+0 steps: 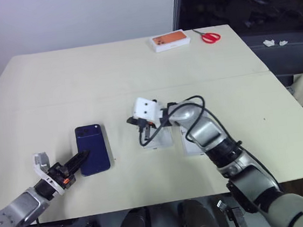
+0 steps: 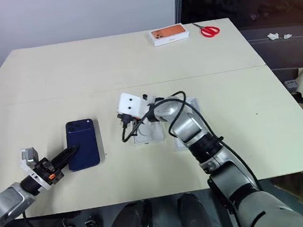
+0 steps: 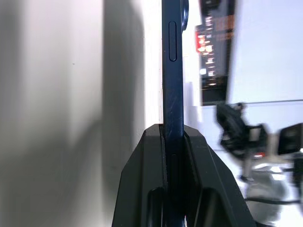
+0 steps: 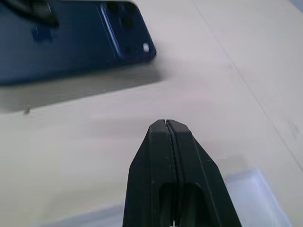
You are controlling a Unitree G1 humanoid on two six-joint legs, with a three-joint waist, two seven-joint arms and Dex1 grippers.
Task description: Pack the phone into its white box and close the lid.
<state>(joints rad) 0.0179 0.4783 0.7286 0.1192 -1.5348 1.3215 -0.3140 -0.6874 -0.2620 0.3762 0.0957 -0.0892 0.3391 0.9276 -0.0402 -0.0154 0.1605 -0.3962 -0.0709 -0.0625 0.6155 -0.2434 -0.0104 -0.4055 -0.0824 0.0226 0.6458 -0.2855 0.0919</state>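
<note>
The left gripper (image 1: 83,157) sits at the near left of the table (image 1: 82,72), its two black fingers clamped on the left long edge of the phone (image 1: 92,147). In the left wrist view the fingers (image 3: 151,179) pinch the phone's (image 3: 171,94) thin edge, one on each face. The phone is raised off the table: the right wrist view shows its shadow on the tabletop beneath the phone (image 4: 71,40). Its long axis runs near to far, glossy blue back up, with the camera cluster at the far end. Bare tabletop surrounds it on the left and far sides, and there is open room between it and the white pieces to its right.

Near the middle of the table lies the box (image 1: 159,139), a shallow white tray, long axis also near to far, partly hidden by the right arm. Just right of it lies another flat white piece (image 1: 190,142), mostly covered by the arm; whether it is the lid I cannot tell. The right gripper (image 1: 142,129) hangs above the tray's left edge, pointing left toward the phone, fingers (image 4: 163,161) pressed together with nothing between them.

At the far edge, well apart from everything else, lies a box with an orange phone picture (image 1: 170,40), and just right of it red scissors (image 1: 209,36). The table to the right of the right arm is bare out to its edge.
</note>
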